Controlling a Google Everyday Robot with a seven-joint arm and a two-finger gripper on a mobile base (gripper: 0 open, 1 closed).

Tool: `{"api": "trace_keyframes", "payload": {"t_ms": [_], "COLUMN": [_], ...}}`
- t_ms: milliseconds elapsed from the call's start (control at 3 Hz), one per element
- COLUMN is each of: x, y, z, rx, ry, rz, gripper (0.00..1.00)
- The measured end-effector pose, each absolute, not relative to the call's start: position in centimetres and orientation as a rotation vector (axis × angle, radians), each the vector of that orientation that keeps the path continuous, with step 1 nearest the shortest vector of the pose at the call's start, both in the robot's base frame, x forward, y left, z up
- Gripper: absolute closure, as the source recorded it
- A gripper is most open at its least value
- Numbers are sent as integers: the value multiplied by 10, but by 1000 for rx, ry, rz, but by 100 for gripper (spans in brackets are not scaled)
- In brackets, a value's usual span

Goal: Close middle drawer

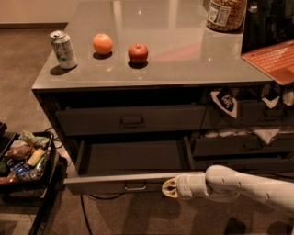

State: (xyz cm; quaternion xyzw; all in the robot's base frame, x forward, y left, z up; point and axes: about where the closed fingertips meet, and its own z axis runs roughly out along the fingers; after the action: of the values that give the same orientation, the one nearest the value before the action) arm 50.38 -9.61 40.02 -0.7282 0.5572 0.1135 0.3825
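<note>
The middle drawer [133, 158] is pulled out wide from the dark cabinet, its flat tray empty. Its low front panel [105, 183] carries a small loop pull [136, 187] at centre. My gripper [168, 188] sits at the end of the white arm [239, 183], which reaches in from the lower right. The gripper is right at the outer face of the front panel, just right of the pull. The drawer above [131, 120], with a taller front, is slightly open.
On the counter [183, 59] stand a soda can [63, 48], an orange [102, 44], an apple [138, 53], a jar [225, 13] and an orange laptop [273, 57]. Right-hand drawers [243, 144] hold bags. A black bin [27, 158] of snacks stands at the left.
</note>
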Motion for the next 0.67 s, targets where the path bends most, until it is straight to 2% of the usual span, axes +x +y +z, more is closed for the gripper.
{"api": "trace_keyframes", "payload": {"t_ms": [667], "x": [537], "y": [-115], "z": [385], "rx": [-1839], "ry": [1484], "rz": [254], "gripper": [100]}}
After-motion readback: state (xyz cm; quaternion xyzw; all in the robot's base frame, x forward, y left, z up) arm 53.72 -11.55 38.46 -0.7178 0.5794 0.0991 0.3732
